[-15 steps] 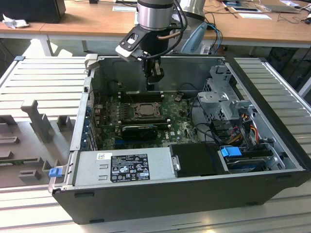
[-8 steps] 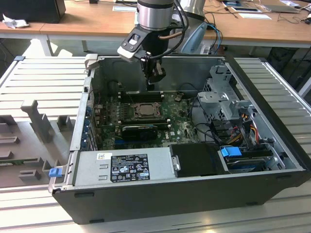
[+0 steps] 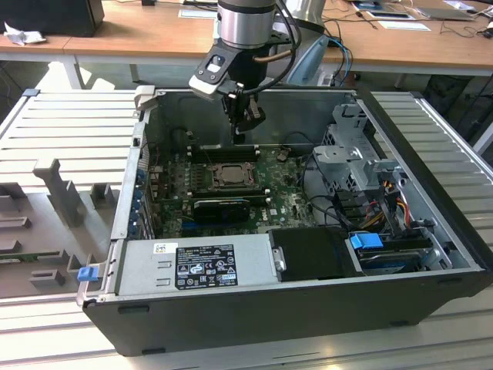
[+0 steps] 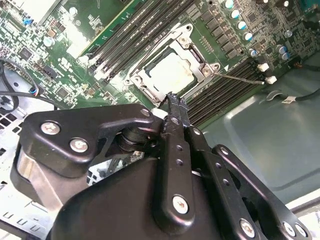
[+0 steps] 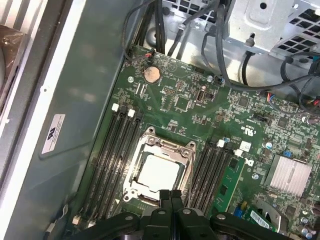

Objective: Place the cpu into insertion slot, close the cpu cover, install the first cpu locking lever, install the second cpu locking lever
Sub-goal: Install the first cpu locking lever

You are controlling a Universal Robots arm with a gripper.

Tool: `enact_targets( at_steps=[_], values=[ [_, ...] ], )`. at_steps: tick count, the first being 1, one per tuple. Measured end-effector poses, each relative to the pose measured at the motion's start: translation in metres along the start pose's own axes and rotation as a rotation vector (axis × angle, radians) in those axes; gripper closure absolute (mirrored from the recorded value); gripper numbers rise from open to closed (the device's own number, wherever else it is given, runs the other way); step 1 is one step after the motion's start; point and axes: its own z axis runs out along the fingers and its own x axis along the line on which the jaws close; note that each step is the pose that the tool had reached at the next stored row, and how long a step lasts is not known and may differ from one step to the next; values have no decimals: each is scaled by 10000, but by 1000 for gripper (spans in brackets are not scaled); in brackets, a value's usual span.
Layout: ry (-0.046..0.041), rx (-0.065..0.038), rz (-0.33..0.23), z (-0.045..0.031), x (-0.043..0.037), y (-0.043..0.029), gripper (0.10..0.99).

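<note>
The gripper [image 3: 239,139] is hanging in the upper middle of the exterior view, inside the open computer case [image 3: 254,327] and above the green board [image 3: 289,196]. Its fingers [image 5: 162,197] are pressing together and gripping nothing. The cpu [image 5: 159,172] is sitting flat in the insertion slot [image 3: 243,183], near the centre of the exterior view. The cpu cover [image 5: 167,146] is lying down around it. In both wrist views the fingertips are hovering near the slot's edge.

Exterior view overlooks case [image 3: 231,308]; both wrist views closely face insertion slot [image 5: 160,170] [image 4: 170,72].
</note>
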Motion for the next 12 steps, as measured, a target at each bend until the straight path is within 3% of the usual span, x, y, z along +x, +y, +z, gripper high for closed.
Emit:
enact_targets(
  at_steps=[12],
  values=[
    [-4, -10, -915, 0, 0, 0, 980]
  ],
)
